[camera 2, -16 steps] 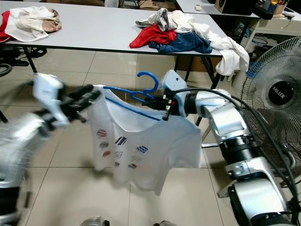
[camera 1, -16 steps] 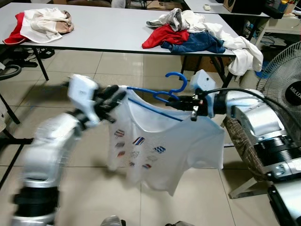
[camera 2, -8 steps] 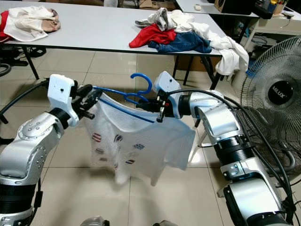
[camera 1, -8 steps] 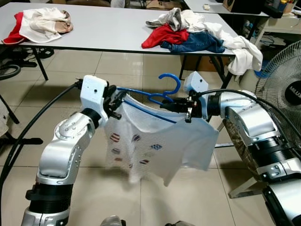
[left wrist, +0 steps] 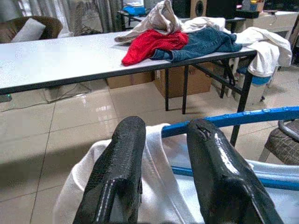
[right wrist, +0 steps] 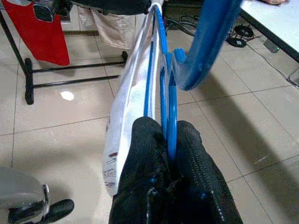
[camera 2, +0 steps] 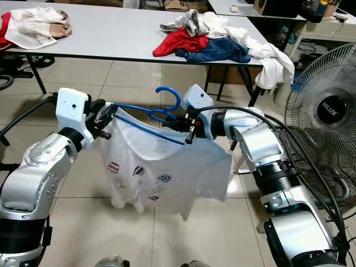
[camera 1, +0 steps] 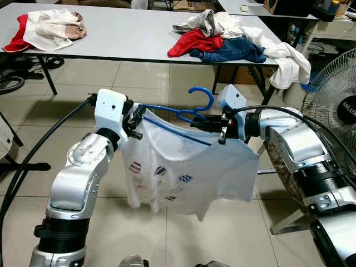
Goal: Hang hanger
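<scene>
Tiled floor (camera 1: 167, 78), long grey desk (camera 1: 122, 33) across top of frame, clothes piled at its upper left (camera 1: 50, 25) and upper right (camera 1: 233, 36); fan (camera 1: 339, 105) at right edge.

Blue plastic hanger (camera 1: 192, 114) mid-frame, held in the air in front of the desk, hook up, curled toward upper centre. White T-shirt (camera 1: 189, 167) draped on it, small red and blue printed patches across chest, hem bunched lower left, hanging free above floor.

Right pincer (camera 1: 208, 123) closed on hanger near base of hook, fingers pointing toward frame left. Left pincer (camera 1: 136, 117) at hanger's left end, at shirt shoulder.

Left wrist view: two black fingers (left wrist: 121, 168) parted, white shirt fabric and blue hanger bar (left wrist: 233, 119) between them and running past; firm clamp or loose, cannot tell. Same view gives desk with red and denim clothes (left wrist: 182, 39) and cardboard box (left wrist: 187, 79) beneath.

Right wrist view: fingers (right wrist: 145, 163) pressed tight on thin blue hanger wire, shirt edge-on along it, hook (right wrist: 205, 42) close up, red cloth on dark rack (right wrist: 39, 35) at upper left, tile below.
</scene>
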Motion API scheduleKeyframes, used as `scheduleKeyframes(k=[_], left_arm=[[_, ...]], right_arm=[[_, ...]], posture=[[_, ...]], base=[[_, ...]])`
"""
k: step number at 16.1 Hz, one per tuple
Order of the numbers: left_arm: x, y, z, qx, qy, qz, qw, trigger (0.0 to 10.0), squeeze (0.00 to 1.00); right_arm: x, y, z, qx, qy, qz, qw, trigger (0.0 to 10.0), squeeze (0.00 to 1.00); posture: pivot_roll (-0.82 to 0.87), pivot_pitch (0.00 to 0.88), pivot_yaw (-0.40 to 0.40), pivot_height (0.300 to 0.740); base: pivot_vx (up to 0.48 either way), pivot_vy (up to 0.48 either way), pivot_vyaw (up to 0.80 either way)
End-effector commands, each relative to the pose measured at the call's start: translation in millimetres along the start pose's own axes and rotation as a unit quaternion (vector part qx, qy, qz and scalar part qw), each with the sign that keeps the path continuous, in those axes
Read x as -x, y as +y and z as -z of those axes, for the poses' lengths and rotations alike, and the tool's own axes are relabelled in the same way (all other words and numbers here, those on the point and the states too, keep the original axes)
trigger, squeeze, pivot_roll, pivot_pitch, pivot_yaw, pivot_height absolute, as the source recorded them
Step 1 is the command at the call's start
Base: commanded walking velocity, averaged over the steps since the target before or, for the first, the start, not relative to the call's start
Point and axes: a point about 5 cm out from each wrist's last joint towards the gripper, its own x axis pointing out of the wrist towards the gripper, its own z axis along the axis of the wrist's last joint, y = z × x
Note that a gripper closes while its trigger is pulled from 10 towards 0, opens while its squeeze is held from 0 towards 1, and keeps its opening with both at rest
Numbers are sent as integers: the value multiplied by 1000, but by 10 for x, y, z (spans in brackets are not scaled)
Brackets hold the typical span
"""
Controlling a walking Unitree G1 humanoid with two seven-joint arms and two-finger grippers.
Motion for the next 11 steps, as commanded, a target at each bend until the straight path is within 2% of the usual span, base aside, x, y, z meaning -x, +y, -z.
scheduleKeyframes(k=[1,5,8,11], left_arm=[[9,-12,-18,-1,-1,-6,1000,10000,0],[11,1,3,12,10,-18,1000,10000,0],[7,-20,73,44,24,-11,999,10000,0],[-25,-1,110,43,28,-17,999,9804,0]], right_arm=[[23,-62,-134,13,-14,12,1000,0,0],[13,-79,-142,12,-13,18,1000,0,0],[3,-58,-176,13,-19,9,1000,0,0],[-17,-7,-230,16,-30,-11,999,0,0]], posture=[[-62,0,-33,740],[-61,0,-34,740],[-61,0,-35,740],[-62,0,-33,740]], base=[[0,0,0],[0,0,0],[0,0,0],[0,0,0]])
